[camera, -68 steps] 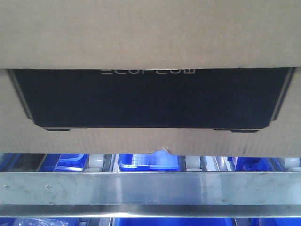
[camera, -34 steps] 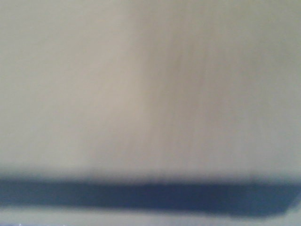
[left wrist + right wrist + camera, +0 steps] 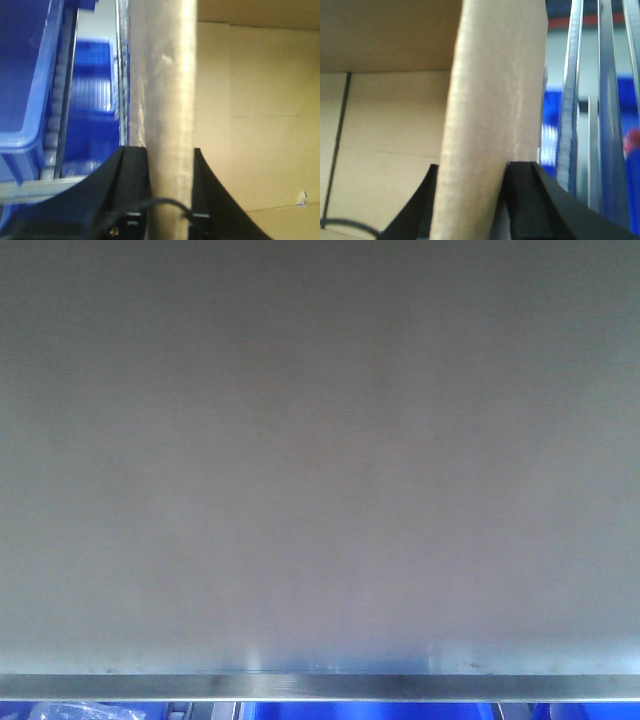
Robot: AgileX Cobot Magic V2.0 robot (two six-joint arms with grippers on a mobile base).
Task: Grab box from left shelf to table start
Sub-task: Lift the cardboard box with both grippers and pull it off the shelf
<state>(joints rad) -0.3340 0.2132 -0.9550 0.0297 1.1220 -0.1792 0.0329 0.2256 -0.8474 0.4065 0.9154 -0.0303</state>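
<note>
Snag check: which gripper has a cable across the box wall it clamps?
The left gripper: a black cable arcs across the box wall it clamps. At the right gripper the clamped wall is bare.

Blue plastic bin [image 3: 25,75] fills the left of the left wrist view. Second blue bin [image 3: 92,80] behind it, blurred. Crumpled clear plastic [image 3: 60,712] in the front view's bottom-left corner.

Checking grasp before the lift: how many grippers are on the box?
2. Left gripper clamps a cardboard wall of the box; right gripper clamps a wall too.
</note>
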